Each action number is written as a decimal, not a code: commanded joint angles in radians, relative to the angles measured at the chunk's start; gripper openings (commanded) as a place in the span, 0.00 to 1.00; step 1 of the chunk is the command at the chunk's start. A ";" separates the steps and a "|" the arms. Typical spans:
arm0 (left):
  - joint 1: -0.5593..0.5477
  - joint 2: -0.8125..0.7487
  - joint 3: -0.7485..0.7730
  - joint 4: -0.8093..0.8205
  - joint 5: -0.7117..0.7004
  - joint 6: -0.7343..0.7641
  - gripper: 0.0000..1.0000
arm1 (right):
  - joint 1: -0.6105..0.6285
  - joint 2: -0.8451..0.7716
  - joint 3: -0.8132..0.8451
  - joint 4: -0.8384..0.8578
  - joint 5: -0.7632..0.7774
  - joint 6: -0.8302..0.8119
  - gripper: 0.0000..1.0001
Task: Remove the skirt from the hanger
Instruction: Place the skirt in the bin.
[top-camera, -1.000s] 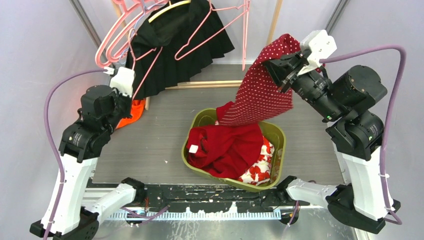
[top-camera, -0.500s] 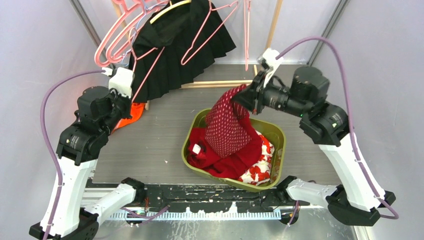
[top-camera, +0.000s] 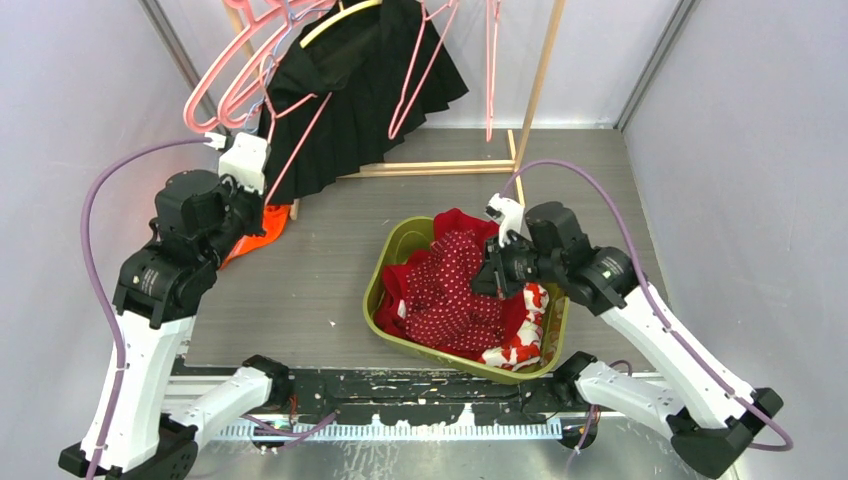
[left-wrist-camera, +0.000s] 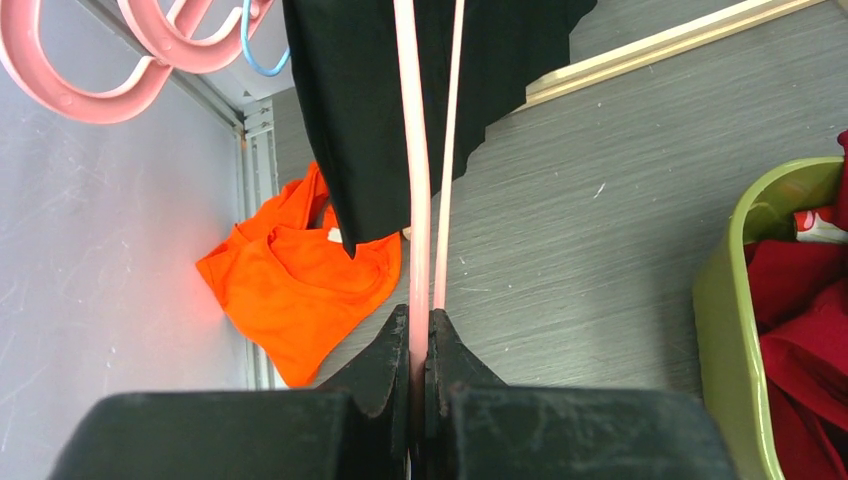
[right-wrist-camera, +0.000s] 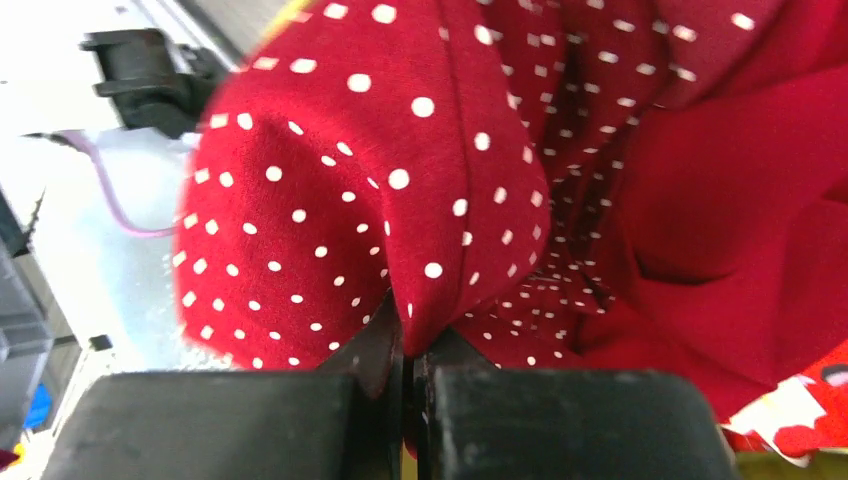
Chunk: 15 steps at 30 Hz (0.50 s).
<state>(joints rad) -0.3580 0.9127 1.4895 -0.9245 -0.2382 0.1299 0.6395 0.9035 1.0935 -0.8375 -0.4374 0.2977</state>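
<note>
Dotted skirt (top-camera: 455, 290) off, lying in basket (left-wrist-camera: 725, 320); your right gripper (right-wrist-camera: 405, 335) pinches it, left gripper (left-wrist-camera: 420, 320) clamps pink hanger (left-wrist-camera: 412, 150); release remains.

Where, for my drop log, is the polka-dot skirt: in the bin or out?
In: polka-dot skirt lies crumpled inside the green bin, right gripper jaws shut on it.

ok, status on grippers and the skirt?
Left gripper shut on pink hanger. Right gripper shut on dotted skirt. Skirt clear of hanger, lying in green basket. Nothing blocking.
</note>
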 joint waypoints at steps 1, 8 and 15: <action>0.001 0.000 0.054 0.066 0.034 -0.022 0.00 | 0.004 0.062 -0.027 0.022 0.167 0.004 0.01; 0.002 0.039 0.121 0.068 0.155 -0.035 0.00 | 0.003 0.011 0.077 -0.037 0.332 -0.086 0.27; -0.006 0.120 0.201 0.094 0.219 -0.051 0.00 | 0.003 -0.093 0.172 -0.034 0.495 -0.121 0.74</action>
<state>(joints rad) -0.3584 1.0035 1.6287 -0.9215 -0.0841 0.1028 0.6395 0.8490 1.1652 -0.8963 -0.0681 0.2180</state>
